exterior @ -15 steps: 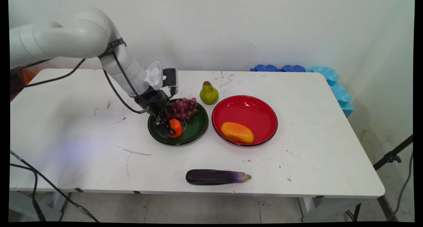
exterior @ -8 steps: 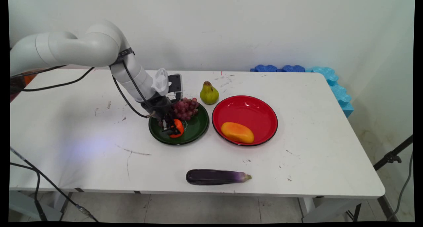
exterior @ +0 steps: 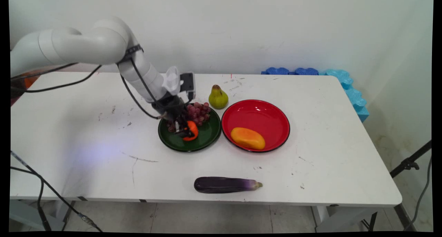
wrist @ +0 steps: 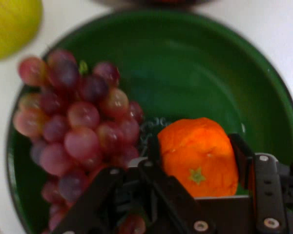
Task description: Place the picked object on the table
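Observation:
My gripper is shut on an orange fruit with a small green calyx, low over a dark green plate. In the hand view the two black fingers press the orange fruit from both sides, with the gripper above the green plate. A bunch of red grapes lies on the plate's far side, close beside the gripper; the grapes fill the left of the hand view. I cannot tell whether the fruit touches the plate.
A green-yellow pear stands just behind the green plate. To the right, a red plate holds a yellow-orange mango. A purple eggplant lies near the front edge. Blue foam pieces line the far right corner.
The gripper has shifted right and slightly away from the near edge, and has closed on the orange fruit. The green plate with the grapes has slid a little to the right.

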Tool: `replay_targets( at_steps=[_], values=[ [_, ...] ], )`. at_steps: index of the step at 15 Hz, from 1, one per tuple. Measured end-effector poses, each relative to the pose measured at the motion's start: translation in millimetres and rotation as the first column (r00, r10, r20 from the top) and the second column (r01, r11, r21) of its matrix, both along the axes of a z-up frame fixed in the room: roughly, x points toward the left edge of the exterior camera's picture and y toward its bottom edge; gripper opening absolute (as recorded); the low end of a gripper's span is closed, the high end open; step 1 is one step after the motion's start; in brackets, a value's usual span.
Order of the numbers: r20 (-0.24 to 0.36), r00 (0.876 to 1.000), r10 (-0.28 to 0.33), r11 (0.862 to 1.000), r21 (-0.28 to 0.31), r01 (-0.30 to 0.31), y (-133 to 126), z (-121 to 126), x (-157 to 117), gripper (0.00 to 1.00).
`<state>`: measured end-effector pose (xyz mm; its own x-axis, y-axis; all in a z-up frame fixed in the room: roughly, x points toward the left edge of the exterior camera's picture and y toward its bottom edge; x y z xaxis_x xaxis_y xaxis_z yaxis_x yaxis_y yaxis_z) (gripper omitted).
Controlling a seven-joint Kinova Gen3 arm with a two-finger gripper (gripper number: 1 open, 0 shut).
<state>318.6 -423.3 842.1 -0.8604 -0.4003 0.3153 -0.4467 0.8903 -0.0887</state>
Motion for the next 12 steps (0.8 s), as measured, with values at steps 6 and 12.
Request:
replay_targets(
  at_steps=[6,12],
  values=[
    [-0.090,0.996,0.003,0.998,-0.055,-0.008,9.5,70.3,-19.6,0.00],
    [-0.171,0.985,0.006,0.998,-0.055,-0.016,27.8,107.7,-63.3,0.00]
  ],
)
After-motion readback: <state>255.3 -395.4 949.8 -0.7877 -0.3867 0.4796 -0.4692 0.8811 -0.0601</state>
